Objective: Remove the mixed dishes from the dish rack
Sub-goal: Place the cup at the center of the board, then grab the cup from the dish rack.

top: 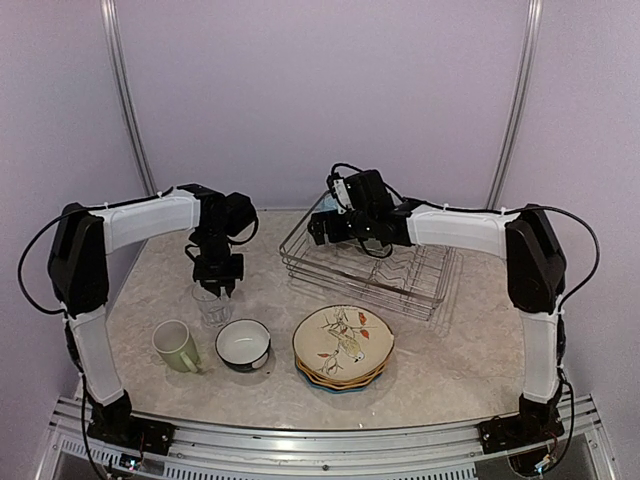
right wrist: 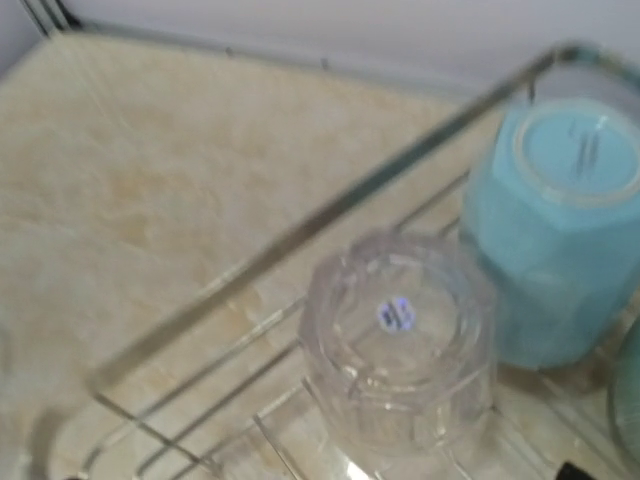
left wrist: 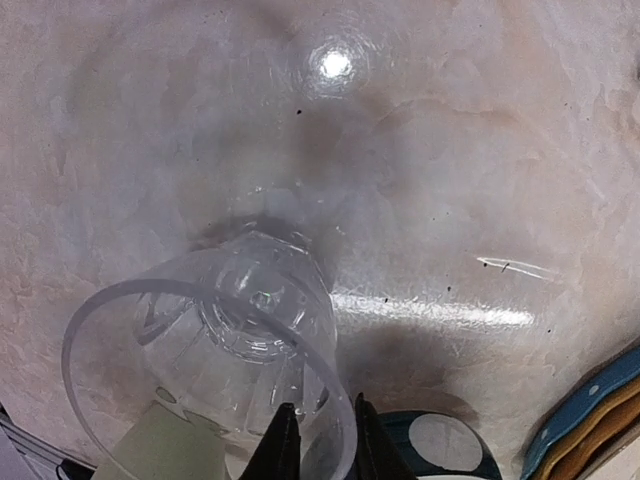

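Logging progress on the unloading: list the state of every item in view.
Table glass: upright, rim being released.
Left gripper: opening at that rim.
Green mug: upright, on table.
Bowl: upright, on table.
Plates: stacked, bird plate on top.
Rack glass: upside down, in rack.
Blue mug: upside down, in rack.
Right gripper: over rack, jaws open.

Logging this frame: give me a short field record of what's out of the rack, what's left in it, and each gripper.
Out on table: green mug, bowl, plate stack, bird-print on top
Left gripper: opening at rim of upright clear glass behind mug and bowl
In dish rack: inverted glass, inverted light blue mug
Right gripper: above rack's left end, jaws open
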Available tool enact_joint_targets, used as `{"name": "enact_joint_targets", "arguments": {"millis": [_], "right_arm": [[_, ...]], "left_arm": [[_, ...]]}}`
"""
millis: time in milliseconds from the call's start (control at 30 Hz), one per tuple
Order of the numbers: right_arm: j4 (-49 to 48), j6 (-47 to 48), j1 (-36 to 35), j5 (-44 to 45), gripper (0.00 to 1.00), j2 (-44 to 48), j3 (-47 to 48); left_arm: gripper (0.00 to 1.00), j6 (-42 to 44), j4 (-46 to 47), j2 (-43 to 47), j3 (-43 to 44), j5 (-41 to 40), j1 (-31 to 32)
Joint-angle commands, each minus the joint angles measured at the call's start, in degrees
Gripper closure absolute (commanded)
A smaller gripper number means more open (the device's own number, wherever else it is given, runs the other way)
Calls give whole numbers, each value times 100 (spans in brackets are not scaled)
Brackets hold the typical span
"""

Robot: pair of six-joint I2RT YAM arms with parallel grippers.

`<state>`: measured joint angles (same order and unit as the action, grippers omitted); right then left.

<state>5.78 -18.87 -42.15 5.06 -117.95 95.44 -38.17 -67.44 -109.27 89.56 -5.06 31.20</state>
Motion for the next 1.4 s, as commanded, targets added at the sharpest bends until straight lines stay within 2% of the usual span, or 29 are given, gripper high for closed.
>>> {"name": "enact_joint_targets", "arguments": {"millis": [0, 167, 400, 600, 767, 1033, 1167, 1367], "right_arm": [[559, 99, 42, 49, 0, -477, 555], [824, 139, 118, 103, 0, -932, 1047], [1004, 169, 207, 376, 0, -1406, 1594], [1124, 274, 306, 326, 0, -1864, 2182], [1288, 340, 395, 172, 2, -2334, 2779], [1109, 313, 408, 16, 25, -2449, 2865], [946, 255, 415, -84, 47, -2211, 2618], [-123, 156, 425, -259, 69, -1150, 1371]], "left_arm": [[77, 99, -129, -71, 53, -351, 87], [69, 91, -98, -57, -32, -377, 110], [51, 57, -300, 369, 64, -393, 220], [37, 28, -440, 1001, 260, -348, 380], [25, -61, -137, 1640, 197, -84, 432], [16, -50, 667, 2329, 9, 245, 418], [10, -175, 1291, 2563, -256, 544, 368], [1, -357, 2246, 3002, -914, 1453, 247]]}}
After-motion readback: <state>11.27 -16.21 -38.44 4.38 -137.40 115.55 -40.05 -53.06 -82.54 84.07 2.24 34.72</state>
